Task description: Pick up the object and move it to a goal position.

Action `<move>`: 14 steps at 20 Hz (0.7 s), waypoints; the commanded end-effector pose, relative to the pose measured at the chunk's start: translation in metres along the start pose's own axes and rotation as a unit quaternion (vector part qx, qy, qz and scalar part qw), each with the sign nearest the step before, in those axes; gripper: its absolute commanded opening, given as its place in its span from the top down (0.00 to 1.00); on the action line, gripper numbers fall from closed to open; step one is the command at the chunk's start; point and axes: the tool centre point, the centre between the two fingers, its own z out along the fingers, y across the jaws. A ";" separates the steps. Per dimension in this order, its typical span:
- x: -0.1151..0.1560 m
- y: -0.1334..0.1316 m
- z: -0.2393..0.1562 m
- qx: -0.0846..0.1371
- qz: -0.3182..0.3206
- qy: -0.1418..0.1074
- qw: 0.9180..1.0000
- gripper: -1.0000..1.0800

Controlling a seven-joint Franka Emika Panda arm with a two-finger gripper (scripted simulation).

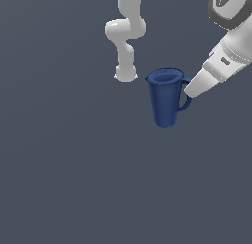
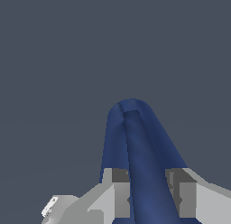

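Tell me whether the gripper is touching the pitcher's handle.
Touching: the wrist view shows the gripper fingers pressed on both sides of the pitcher handle.

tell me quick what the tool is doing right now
Tool: closed on the dark blue pitcher's loop handle, one finger on each side.

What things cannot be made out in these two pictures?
- Gripper: fingers partly hidden in the exterior view by the handle and the hand; fingertips cut off by the wrist view's edge.
- Pitcher: base cut off in the wrist view.
- Goal position: no marker visible in either view.
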 end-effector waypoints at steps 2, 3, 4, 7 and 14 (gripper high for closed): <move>-0.009 -0.017 -0.014 0.000 0.001 0.001 1.000 1.00; -0.010 -0.021 -0.016 0.000 0.001 0.001 1.000 1.00; -0.012 -0.023 -0.019 0.000 0.001 0.001 1.000 1.00; -0.014 -0.029 -0.023 0.000 0.001 0.001 1.000 1.00; -0.020 -0.028 -0.026 0.000 0.000 0.000 1.000 1.00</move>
